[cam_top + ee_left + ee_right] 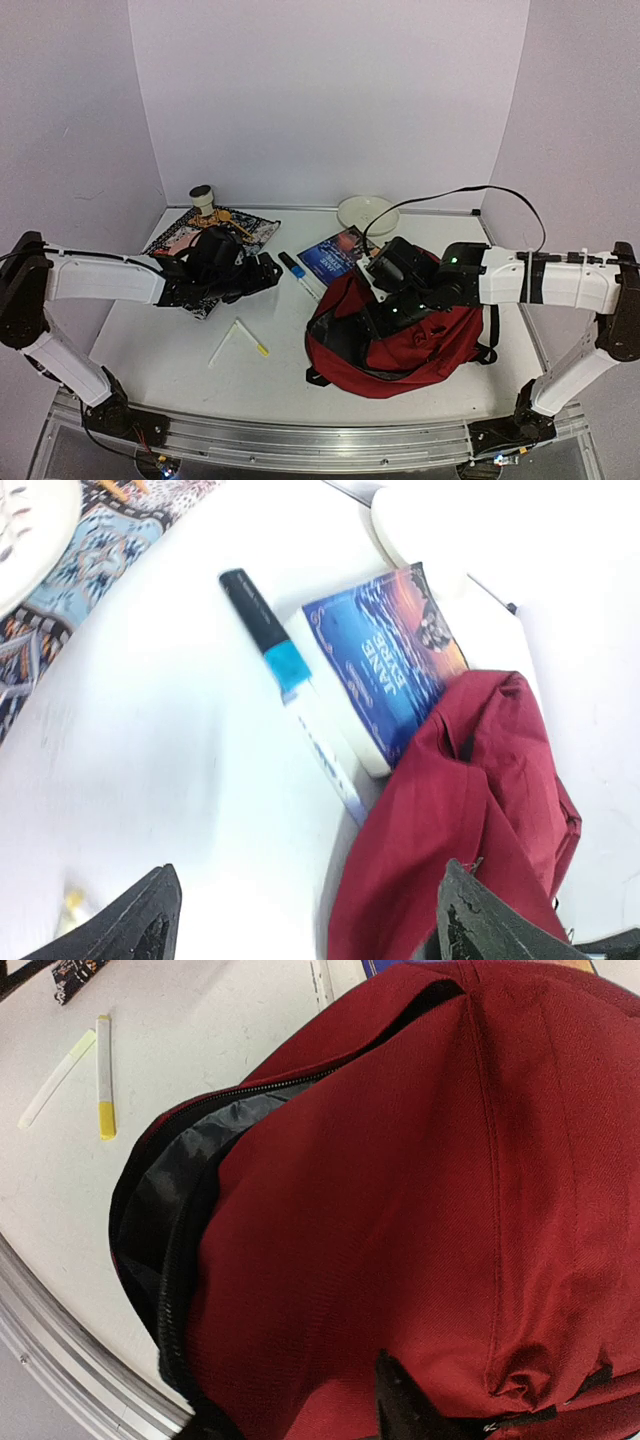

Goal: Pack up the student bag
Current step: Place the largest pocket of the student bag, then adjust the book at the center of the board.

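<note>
The student bag, a dark-red backpack, lies slumped at the front right of the table. Its main zipper gapes and shows grey lining. My right gripper hovers low over the bag's top. In the right wrist view its jaws stand partly open, with only red fabric beneath them and nothing between them. My left gripper is left of the bag, above the table, with its fingers spread wide and empty. Ahead of it lie a black-and-blue marker and a blue book; the book's corner is tucked under the bag's edge.
A white bowl sits at the back, behind the book. A patterned mat with a small cup lies at the back left, under my left arm. A yellow-tipped stick and a pale strip lie in front.
</note>
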Available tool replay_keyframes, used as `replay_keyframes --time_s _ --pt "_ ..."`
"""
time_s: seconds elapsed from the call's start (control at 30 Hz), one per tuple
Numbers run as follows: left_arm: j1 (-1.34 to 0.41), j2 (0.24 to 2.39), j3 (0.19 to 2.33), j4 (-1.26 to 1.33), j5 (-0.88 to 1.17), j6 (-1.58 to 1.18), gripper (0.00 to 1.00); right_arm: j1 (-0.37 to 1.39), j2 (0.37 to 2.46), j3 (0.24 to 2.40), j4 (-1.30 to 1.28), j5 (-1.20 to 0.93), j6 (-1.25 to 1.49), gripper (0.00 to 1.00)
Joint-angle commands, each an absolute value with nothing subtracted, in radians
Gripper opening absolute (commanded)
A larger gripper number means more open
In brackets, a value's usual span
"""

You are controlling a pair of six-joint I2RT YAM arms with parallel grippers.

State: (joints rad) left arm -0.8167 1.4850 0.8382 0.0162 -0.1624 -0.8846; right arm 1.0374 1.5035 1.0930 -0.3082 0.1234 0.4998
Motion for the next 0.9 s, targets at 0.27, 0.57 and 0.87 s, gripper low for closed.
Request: replay_keyframes --time_s 0.27,0.57,0.87 --pt "-0.656 1.872 1.258 -0.033 0.093 -0.604 0.77 1.036 1.355 1.066 -0.121 0.173 0.411 0.78" --pt "-0.615 2.122 1.602 -0.178 0.117 -0.400 0.60 1.036 1.281 1.010 -0.009 0.110 0.358 0.88" --pt "-0.587 2.323 1.834 -0.280 0.204 -0.320 0.55 1.036 1.289 1.003 -0.008 0.136 0.357 0.88"
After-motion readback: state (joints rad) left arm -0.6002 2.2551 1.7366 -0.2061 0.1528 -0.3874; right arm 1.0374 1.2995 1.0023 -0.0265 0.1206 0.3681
